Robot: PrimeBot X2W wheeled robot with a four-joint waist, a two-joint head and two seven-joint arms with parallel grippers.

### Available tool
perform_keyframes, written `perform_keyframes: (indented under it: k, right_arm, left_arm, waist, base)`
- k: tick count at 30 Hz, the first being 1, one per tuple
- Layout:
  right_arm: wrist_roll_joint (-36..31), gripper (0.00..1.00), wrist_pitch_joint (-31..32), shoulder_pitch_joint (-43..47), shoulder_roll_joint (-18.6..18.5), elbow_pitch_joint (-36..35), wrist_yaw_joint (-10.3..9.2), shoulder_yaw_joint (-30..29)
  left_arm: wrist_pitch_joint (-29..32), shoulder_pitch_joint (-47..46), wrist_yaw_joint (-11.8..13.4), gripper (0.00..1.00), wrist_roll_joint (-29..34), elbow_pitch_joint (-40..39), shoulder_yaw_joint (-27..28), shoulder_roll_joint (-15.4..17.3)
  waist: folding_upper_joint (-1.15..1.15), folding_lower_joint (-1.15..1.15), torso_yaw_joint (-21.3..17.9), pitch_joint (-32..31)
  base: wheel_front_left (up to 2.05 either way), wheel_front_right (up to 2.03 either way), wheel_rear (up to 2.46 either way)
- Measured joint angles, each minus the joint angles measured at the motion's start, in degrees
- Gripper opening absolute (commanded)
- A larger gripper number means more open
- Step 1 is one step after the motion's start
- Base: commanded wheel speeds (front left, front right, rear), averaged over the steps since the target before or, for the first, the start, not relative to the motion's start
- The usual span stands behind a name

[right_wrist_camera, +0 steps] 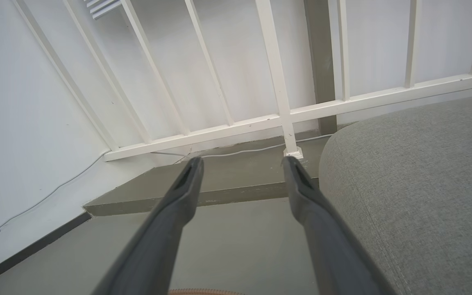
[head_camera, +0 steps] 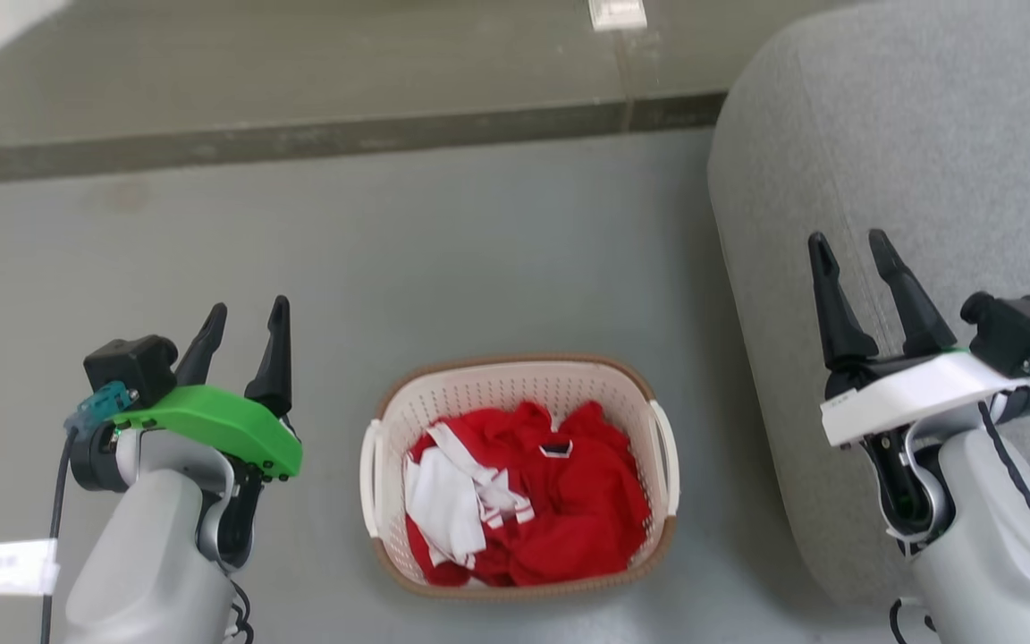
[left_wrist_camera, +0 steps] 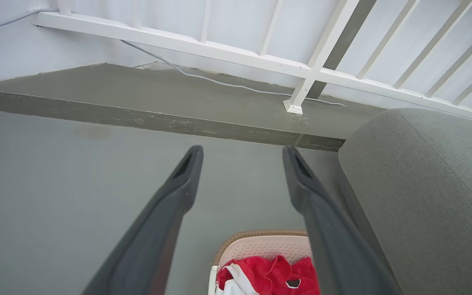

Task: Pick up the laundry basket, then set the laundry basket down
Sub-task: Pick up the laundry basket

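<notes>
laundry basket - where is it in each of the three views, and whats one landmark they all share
Head view: laundry basket at lower centre, with red and white clothes inside.
Left wrist view: at the bottom edge, just right of centre, cut off by the frame.
Right wrist view: a sliver of its brown rim at the bottom edge, left of centre.
Shared landmark: the grey upholstered seat, on the right in every view.

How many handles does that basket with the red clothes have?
2. The left handle is a white loop on the left side of the basket; the right handle is on the opposite side. None seems hidden.
</notes>
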Motion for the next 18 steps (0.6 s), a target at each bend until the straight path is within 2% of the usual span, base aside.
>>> perform_keyframes:
  k: [6, 9, 18]
  right_arm:
    - [-1.1, 1.0, 0.0, 1.5, 0.0, -0.3, 0.0, -0.6]
    - [-1.6, 1.0, 0.1, 2.1, 0.2, -0.7, 0.0, -0.7]
    - [-3.0, 1.0, 0.1, 3.0, 0.7, -1.2, 0.0, -1.2]
  left_arm:
    - [0.0, 3.3, 0.1, 1.0, 2.7, -4.8, 1.7, -0.1]
    - [0.0, 5.6, 1.0, 1.0, 3.6, -8.1, 3.4, -0.2]
    - [0.0, 9.7, 1.9, 1.0, 6.3, -13.3, 5.4, -0.9]
  waist:
    - [0.0, 0.0, 1.0, -3.2]
    - [0.0, 0.0, 1.6, -4.7]
    - [0.0, 0.0, 1.8, -5.7]
  base:
    - [0.0, 0.0, 0.0]
    - [0.0, 0.0, 0.0]
    - [0.0, 0.0, 0.0]
